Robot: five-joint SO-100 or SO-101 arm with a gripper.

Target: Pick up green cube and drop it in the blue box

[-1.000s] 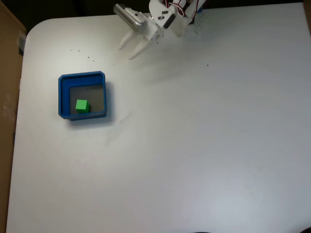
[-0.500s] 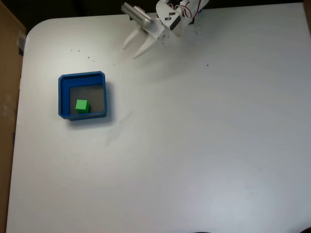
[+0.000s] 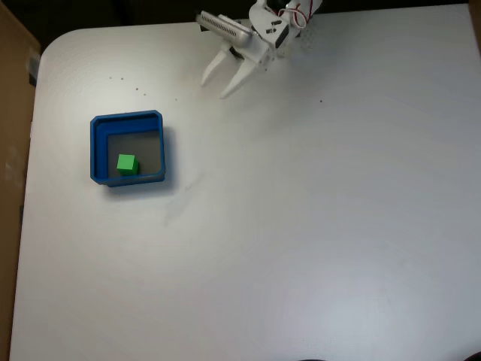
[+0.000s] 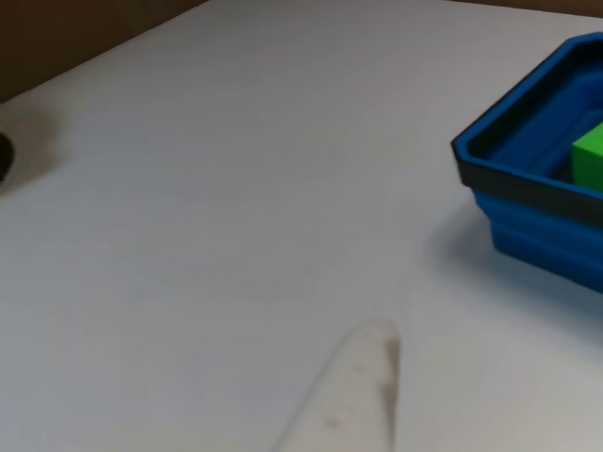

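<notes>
— Gripper (image 3: 214, 88) is up near the far edge of the white table (image 3: 301, 226) in the fixed view, its two pale fingers spread apart in a V with nothing between them.

— So it's empty?

— Empty, yes, jaws parted. Both fingertips point down and to the left in that view, towards the blue box (image 3: 96, 147), though it's well apart from it.

— And the cube?

— Green cube (image 3: 126, 164) sits inside the box, on the grey floor, close to the lower left corner as the fixed view shows it, near the wall there. I can't tell whether it touches the wall.

— What about the other camera?

— One blurred pale finger (image 4: 353, 395) pokes up from the bottom edge, over bare tabletop. At the right edge you get a corner of the blue box (image 4: 528, 202), with a bit of the green cube (image 4: 590, 158) showing above its rim, cut off by the frame.

— Anything else around?

— A brown cardboard panel (image 3: 13, 90) stands along the left side of the table in the fixed view.
</notes>
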